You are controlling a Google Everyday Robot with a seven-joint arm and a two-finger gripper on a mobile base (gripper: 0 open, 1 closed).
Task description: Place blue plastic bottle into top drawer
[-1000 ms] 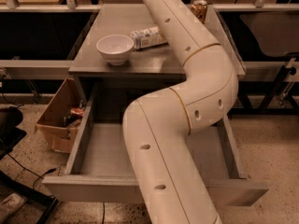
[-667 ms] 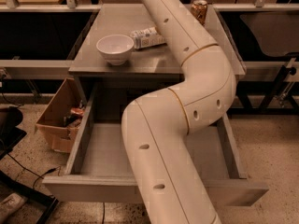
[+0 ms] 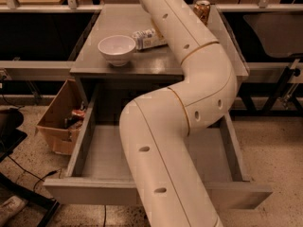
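The blue plastic bottle (image 3: pixel 147 39) lies on its side on the grey table top (image 3: pixel 118 18), just right of a white bowl. Its right end is hidden behind my arm. The top drawer (image 3: pixel 90 191) is pulled wide open below the table, and the part of its floor that shows holds nothing. My white arm (image 3: pixel 189 117) rises from the bottom of the view, bends over the drawer and reaches up across the table past the top edge. The gripper is mostly hidden behind my arm.
A white bowl (image 3: pixel 117 48) stands on the table left of the bottle. An orange-brown drink can (image 3: pixel 202 11) stands at the table's back right corner. A cardboard box (image 3: pixel 57 117) with items sits on the floor left of the drawer.
The upper arm has shifted very slightly to the left. The bottle, bowl and drawer have not moved.
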